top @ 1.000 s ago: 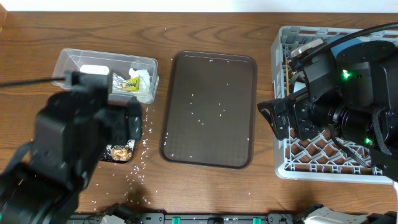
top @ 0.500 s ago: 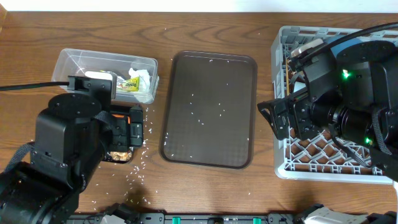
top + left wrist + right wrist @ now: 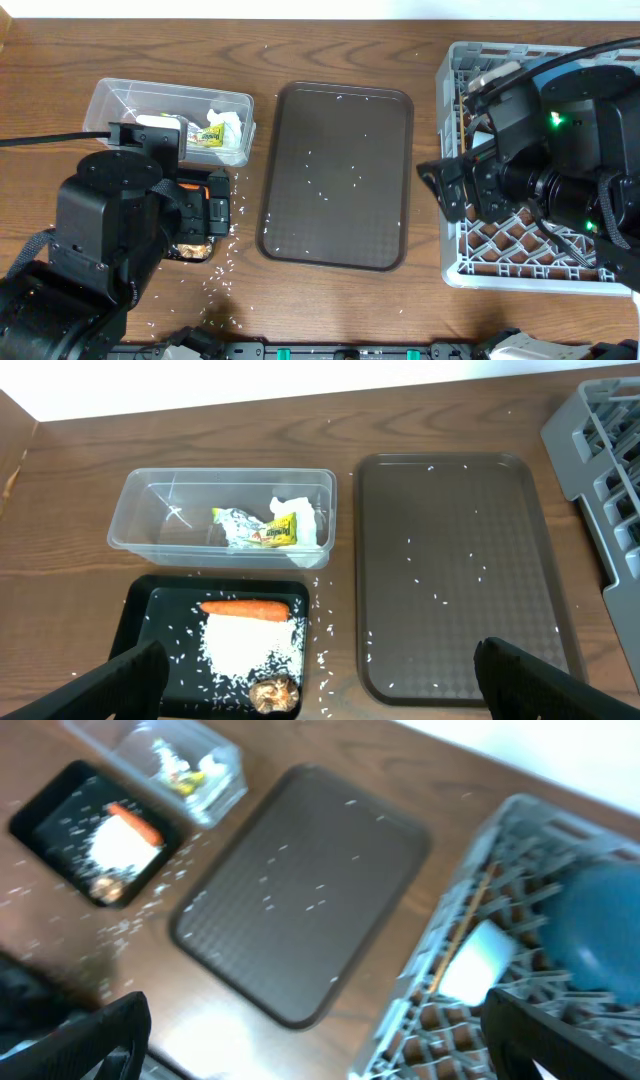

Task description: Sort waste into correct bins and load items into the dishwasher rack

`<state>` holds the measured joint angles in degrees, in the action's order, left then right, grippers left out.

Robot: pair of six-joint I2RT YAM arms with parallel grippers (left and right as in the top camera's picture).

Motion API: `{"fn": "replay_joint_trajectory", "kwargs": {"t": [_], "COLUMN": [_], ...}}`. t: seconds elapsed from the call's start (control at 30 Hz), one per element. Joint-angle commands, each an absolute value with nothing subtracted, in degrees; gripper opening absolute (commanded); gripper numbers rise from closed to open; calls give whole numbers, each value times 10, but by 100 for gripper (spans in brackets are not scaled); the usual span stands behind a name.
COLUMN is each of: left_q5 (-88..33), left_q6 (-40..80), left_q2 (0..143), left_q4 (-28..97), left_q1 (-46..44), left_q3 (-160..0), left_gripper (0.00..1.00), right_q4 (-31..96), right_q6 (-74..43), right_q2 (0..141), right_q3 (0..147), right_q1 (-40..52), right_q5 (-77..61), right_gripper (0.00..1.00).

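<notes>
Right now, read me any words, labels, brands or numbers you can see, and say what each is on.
Snack wrapper in the clear tub: some printing on its yellow part, too small and blurred to read.
Black tray, brown serving tray, rack: no text visible.

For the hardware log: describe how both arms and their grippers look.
Both are matte black, with blocky housings and rounded joints. The left arm has a thin black cable running off it; the right arm carries small green lights and thicker black cables. The left gripper and right gripper each have two plain black fingers.
</notes>
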<state>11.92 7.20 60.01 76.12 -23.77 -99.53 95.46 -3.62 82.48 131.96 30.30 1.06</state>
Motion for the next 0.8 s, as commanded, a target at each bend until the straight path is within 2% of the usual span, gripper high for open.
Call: {"fn": "replay_joint_trajectory", "kwargs": {"t": [0.0, 0.1, 0.23, 0.43, 0.77], "left_q5": [114, 114, 114, 114, 114], "left_q6": [67, 67, 67, 67, 67], "left_q2": [599, 599, 599, 599, 599], "left_q4": [763, 763, 763, 763, 763], "left_q1": [-235, -235, -235, -235, -235], "left_q3": [-1000, -1000, -1000, -1000, -1000], "left_gripper": [98, 98, 98, 98, 98], "right_q4": [943, 893, 747, 523, 481], "right_q6": [-5, 52, 116, 153, 153], "right_q2": [820, 814, 783, 714, 541], "right_q3": [1319, 1313, 1257, 1075, 769], "right_q1": [314, 308, 290, 238, 164], "right_q5": [82, 92, 60, -6, -41], "right_gripper": [99, 99, 99, 99, 99]}}
